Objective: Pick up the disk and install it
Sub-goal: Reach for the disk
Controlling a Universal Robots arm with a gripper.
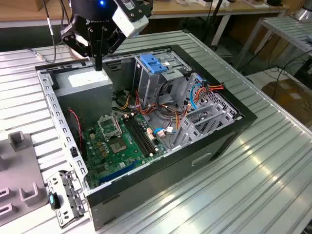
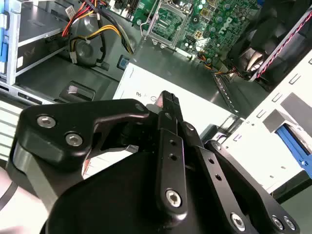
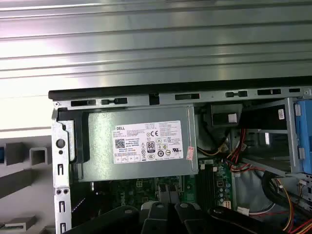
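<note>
The disk is out of view. My gripper [image 1: 99, 67] hangs over the far corner of the open computer case [image 1: 229, 129], on the exterior view's left. Its black fingers point straight down and are shut, with nothing between them. The tips sit just above the grey power-supply box [image 1: 90, 84] with the white sticker. In the second wrist view the shut gripper [image 2: 168, 100] stands over that same box [image 2: 204, 105]. The metal drive cage [image 1: 161, 83] with a blue plastic latch [image 1: 152, 63] on top stands to the exterior view's right of the gripper.
A green motherboard [image 1: 122, 141] lies on the case floor, with red, orange and blue cables [image 1: 192, 97] running beside the cage. On the ribbed metal table, a grey fixture [image 1: 19, 170] and a perforated metal bracket [image 1: 66, 195] lie at the exterior view's left.
</note>
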